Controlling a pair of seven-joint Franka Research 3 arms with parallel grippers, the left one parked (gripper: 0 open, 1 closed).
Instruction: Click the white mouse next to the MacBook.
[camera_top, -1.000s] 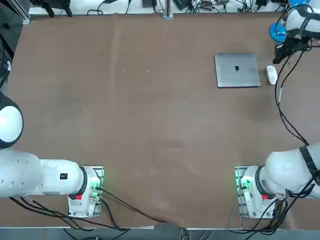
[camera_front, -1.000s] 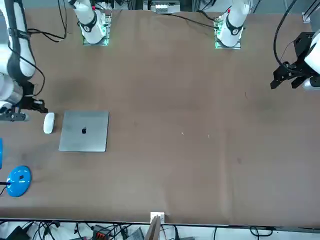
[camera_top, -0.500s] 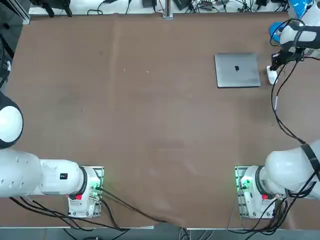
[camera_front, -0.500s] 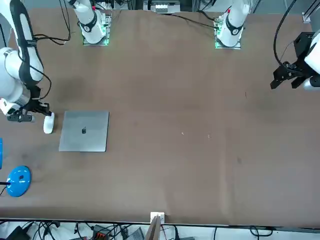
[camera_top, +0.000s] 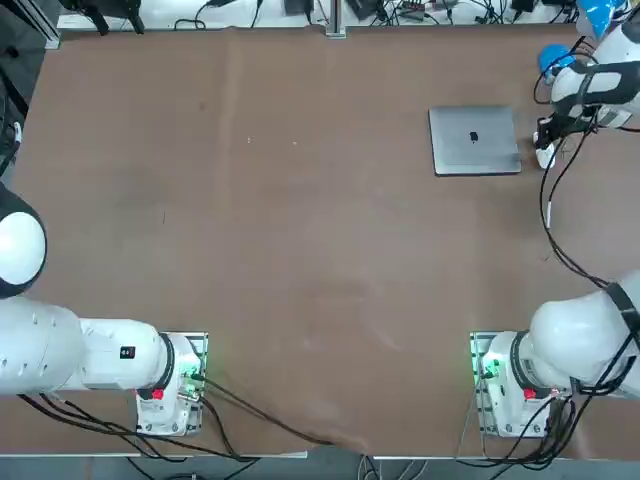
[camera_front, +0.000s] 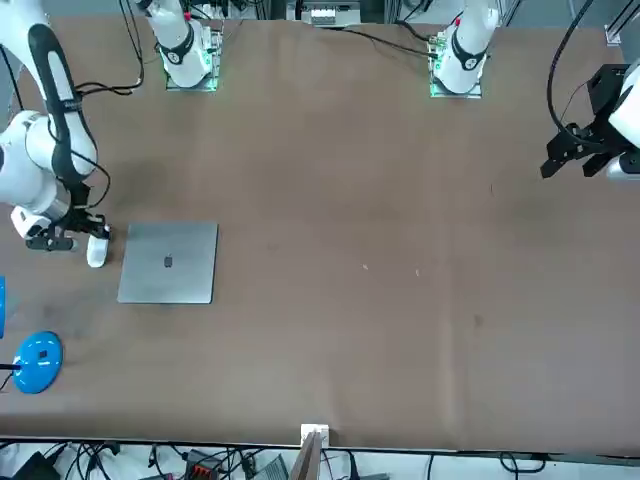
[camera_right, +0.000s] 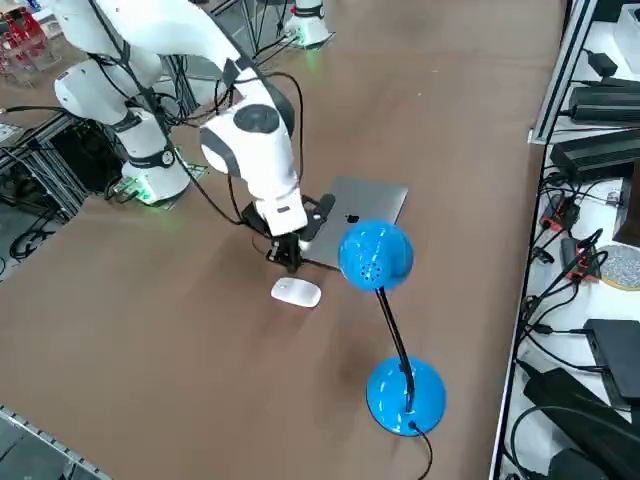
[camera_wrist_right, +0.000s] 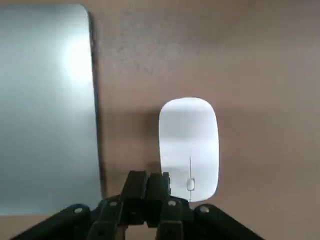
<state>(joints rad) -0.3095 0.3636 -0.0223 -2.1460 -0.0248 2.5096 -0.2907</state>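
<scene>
Against the frame half a second earlier, the right claw (camera_top: 546, 131) has moved down the upper right of the top view and inward, now sitting directly over the far end of the white mouse (camera_top: 545, 156), where before it stood just off that end. In the front view the claw (camera_front: 84, 237) covers the upper part of the mouse (camera_front: 96, 254) at the left edge. The mouse and the MacBook (camera_top: 474, 141) have not shifted; the mouse lies on the brown desk (camera_top: 300, 220) just beside the laptop's right edge, apart from it. The wrist view shows the claw's fingers (camera_wrist_right: 148, 192) pressed together at the mouse (camera_wrist_right: 188, 148) end. Whether they touch it cannot be determined. The blue lamp (camera_right: 377, 258) hides part of the MacBook (camera_right: 365, 197) in the side view.
</scene>
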